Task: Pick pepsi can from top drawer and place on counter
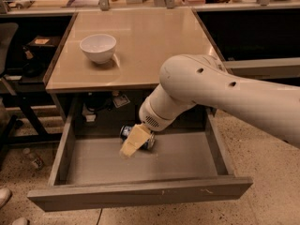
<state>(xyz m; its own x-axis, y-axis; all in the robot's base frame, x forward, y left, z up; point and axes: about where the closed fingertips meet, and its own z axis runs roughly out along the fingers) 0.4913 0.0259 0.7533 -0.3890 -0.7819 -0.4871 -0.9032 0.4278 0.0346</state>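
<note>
The pepsi can [125, 131] lies on its side on the floor of the open top drawer [140, 193], toward the back and left of centre. My gripper [133, 141] reaches down into the drawer from the large white arm and sits over the can, covering its middle; the can's dark-blue end shows at the left and a bit more at the right. The beige counter [150, 41] lies above the drawer, and the arm's elbow hangs over its front right part.
A white bowl [98, 47] stands on the left part of the counter. Small items sit in the dark space behind the drawer [89, 112]. A dark chair and frame stand at the left [14, 78]. The floor is speckled [272, 144].
</note>
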